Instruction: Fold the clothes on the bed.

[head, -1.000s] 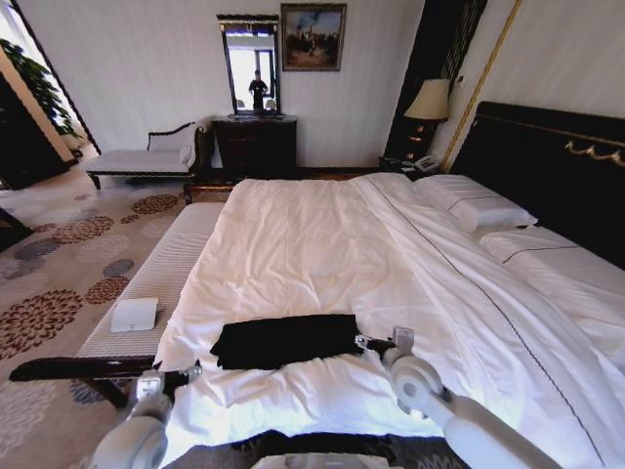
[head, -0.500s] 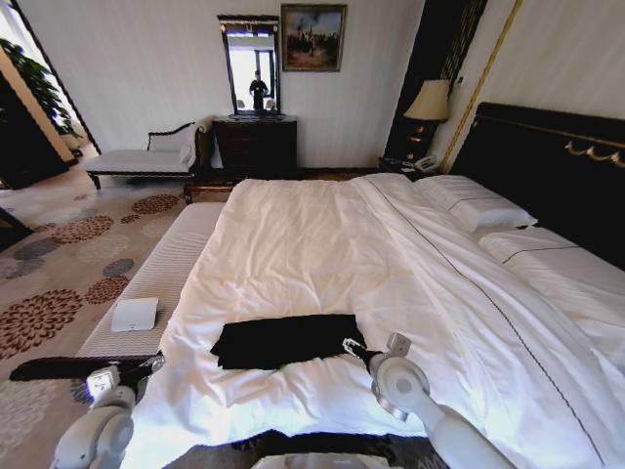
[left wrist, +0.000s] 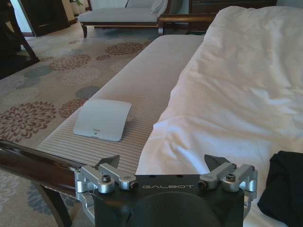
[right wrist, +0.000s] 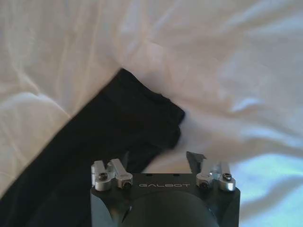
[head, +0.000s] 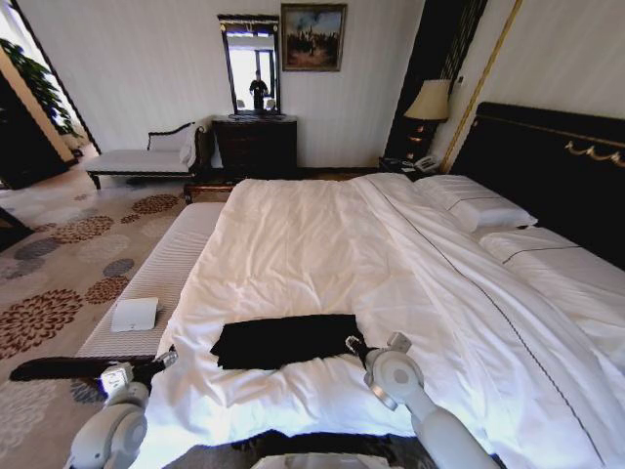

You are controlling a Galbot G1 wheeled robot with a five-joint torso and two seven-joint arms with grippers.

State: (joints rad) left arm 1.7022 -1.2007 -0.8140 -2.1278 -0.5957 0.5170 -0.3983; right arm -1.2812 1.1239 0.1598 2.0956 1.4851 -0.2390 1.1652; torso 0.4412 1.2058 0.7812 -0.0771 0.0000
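Observation:
The clothes, one black T-shirt [head: 286, 339], lie folded into a long flat band across the near part of the white bed [head: 312, 244]. My right gripper [head: 354, 344] is at the band's right end. In the right wrist view it [right wrist: 156, 163] is open, just above the shirt's rumpled corner [right wrist: 142, 118], with nothing between its fingers. My left gripper [head: 168, 359] hangs off the bed's near left edge, above the bench's dark end rail and apart from the shirt. In the left wrist view it [left wrist: 163, 163] is open and empty, with the shirt's end [left wrist: 286, 189] off to one side.
A pale striped bench [head: 166, 274] runs along the bed's left side with a flat white device [head: 134, 315] on it. Pillows [head: 479, 207] and the dark headboard [head: 557, 166] are at the right. A dresser [head: 256, 145] stands by the far wall, and patterned carpet lies to the left.
My left arm has drawn back leftward off the duvet toward the bench. My right gripper has shifted slightly left toward the shirt's end. The shirt has not moved.

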